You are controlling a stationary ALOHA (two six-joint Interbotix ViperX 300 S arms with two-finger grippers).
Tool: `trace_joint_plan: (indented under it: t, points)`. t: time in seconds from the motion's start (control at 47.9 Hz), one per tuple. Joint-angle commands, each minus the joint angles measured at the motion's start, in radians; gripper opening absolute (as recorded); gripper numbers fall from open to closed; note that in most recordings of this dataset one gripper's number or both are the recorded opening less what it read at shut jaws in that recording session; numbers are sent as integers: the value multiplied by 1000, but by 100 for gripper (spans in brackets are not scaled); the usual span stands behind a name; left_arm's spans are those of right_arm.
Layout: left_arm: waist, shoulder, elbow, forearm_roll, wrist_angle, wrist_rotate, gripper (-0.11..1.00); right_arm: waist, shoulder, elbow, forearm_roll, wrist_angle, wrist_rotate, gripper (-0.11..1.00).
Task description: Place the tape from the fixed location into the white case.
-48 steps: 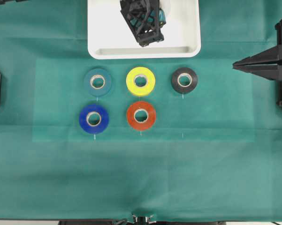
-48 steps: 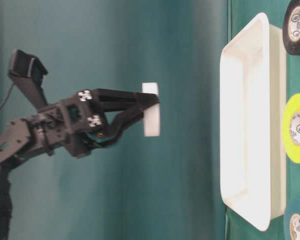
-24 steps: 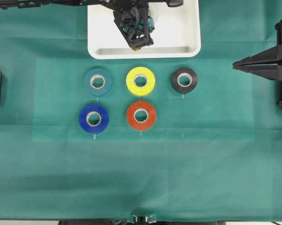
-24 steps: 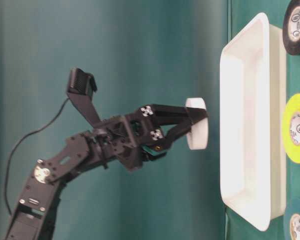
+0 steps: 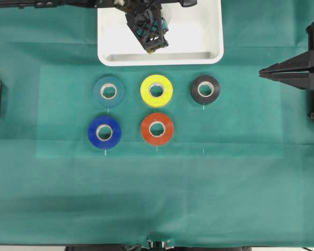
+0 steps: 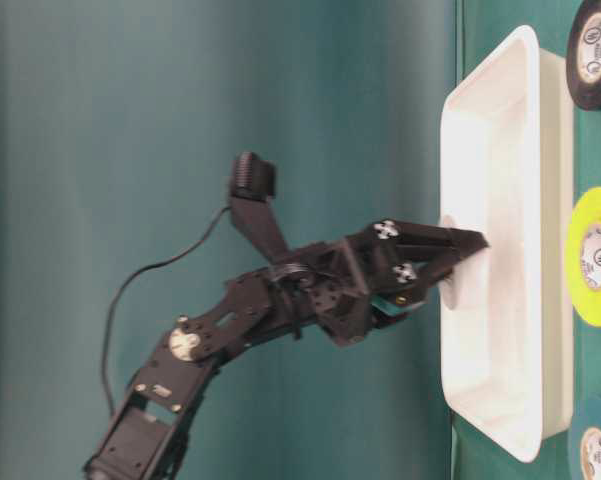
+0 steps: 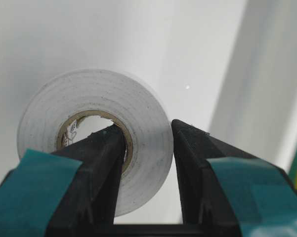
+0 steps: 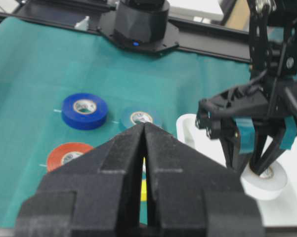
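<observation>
The tape (image 7: 96,133), a white roll with a pale card core, is held by the left gripper (image 7: 148,148). One black finger (image 7: 96,163) is pushed into the hole of the roll and the other finger (image 7: 197,163) is pressed on the outside, so the side of the roll is pinched between them. In the right wrist view the tape (image 8: 267,182) is seen low inside the white case (image 8: 188,126), under the left gripper (image 8: 254,160); whether it is touching the floor of the case cannot be told. In the side view the roll (image 6: 458,280) is seen just past the rim of the white case (image 6: 500,120), with the left gripper (image 6: 460,255) reaching in. From above, the left gripper (image 5: 149,31) is seen over the white case (image 5: 198,31) at the far side of the table, and the roll is mostly hidden under it. The right gripper (image 8: 143,153) is kept well apart at the right side of the table, and its two fingers are pressed together with nothing between them. On the green cloth (image 5: 157,198) five other rolls are laid flat nearer than the case: a teal roll (image 5: 108,91), a yellow roll (image 5: 156,90) and a black roll (image 5: 205,89) in the far row, and a blue roll (image 5: 104,132) and an orange roll (image 5: 157,128) in the near row.
</observation>
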Motion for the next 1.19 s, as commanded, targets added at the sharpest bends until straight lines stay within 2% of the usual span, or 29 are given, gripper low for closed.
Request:
trace_joint_plan:
  t: [0.0,0.773,0.815,0.94,1.024,1.066,1.17]
  points:
    - [12,-11,-12,0,-9,3,28,0,9,-29,-3,-5,-2,0]
    - [15,5,0,-8,-61,2,28,-5,12,-31,-3,-5,-3,0]
    - [14,5,2,-8,-61,5,36,-5,12,-31,-3,-5,-3,0]
    - [11,3,2,-8,-61,8,75,-5,12,-31,-3,-3,-3,0]
    - [9,3,3,-8,-61,9,93,-6,12,-31,-3,-3,-3,0]
    - [8,3,3,-8,-61,9,97,-6,12,-31,-3,-3,-3,0]
    - [8,2,3,-8,-57,8,93,-8,12,-31,-3,-3,-3,0]
